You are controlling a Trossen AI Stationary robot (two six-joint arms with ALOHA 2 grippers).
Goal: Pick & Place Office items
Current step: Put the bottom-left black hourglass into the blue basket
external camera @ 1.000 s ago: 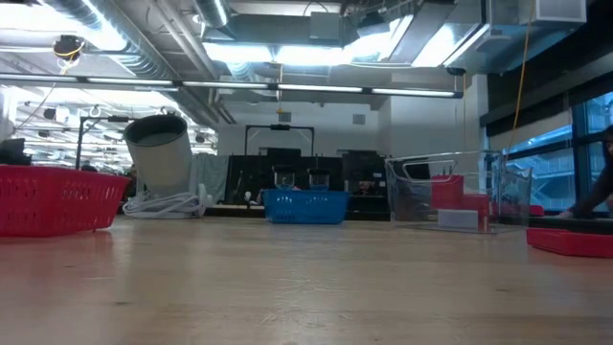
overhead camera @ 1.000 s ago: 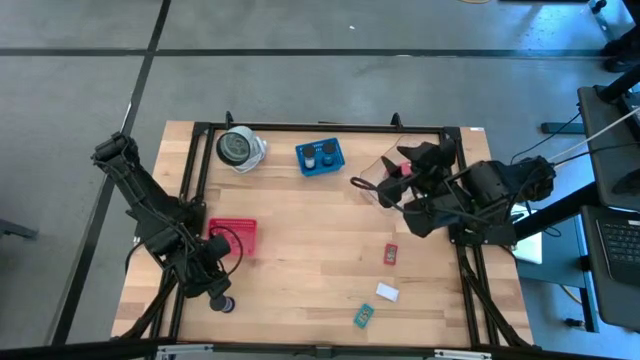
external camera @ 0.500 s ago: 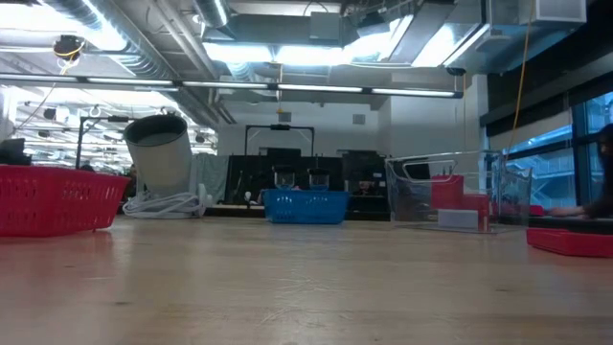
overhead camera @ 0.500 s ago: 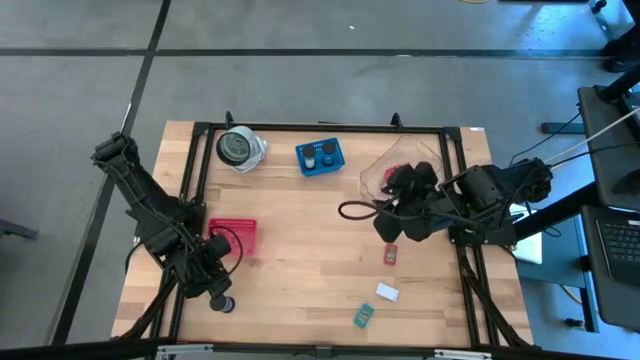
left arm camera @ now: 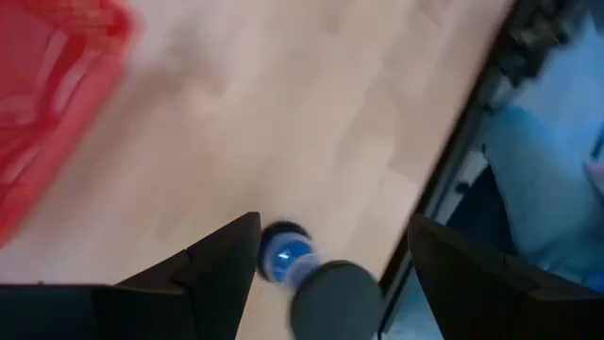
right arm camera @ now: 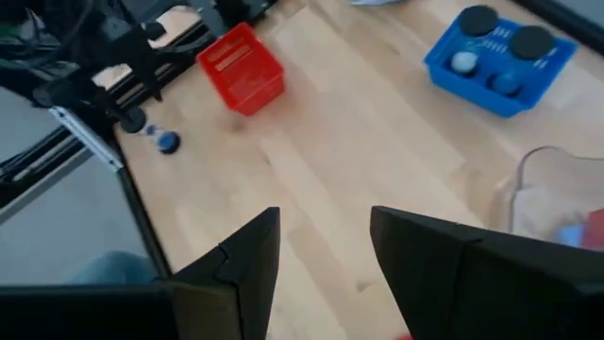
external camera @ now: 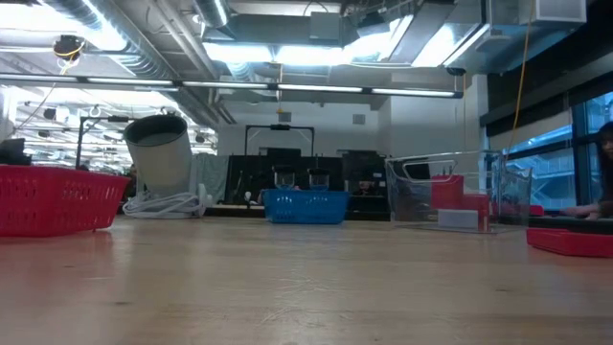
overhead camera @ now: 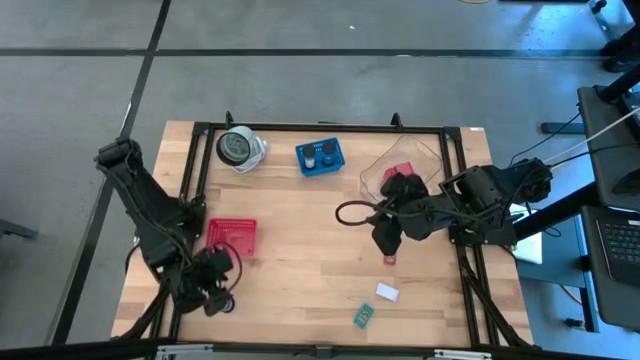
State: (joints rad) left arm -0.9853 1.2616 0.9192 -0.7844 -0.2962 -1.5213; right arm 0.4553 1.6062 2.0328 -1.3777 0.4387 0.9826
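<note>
High view: spools sorted into blue basket (overhead camera: pixel 320 157); three flat blocks and one spool (overhead camera: pixel 227 304) left on tabletop (overhead camera: pixel 300 260); right end effector (overhead camera: pixel 388 248) spread, empty.

No legible text or labels

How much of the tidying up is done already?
Some is done: round pieces sit in the blue basket and a red piece in the clear tub. Right now the right claw hovers open over the small red block, and the left claw is open around a spool. The white block and teal block are left.
</note>
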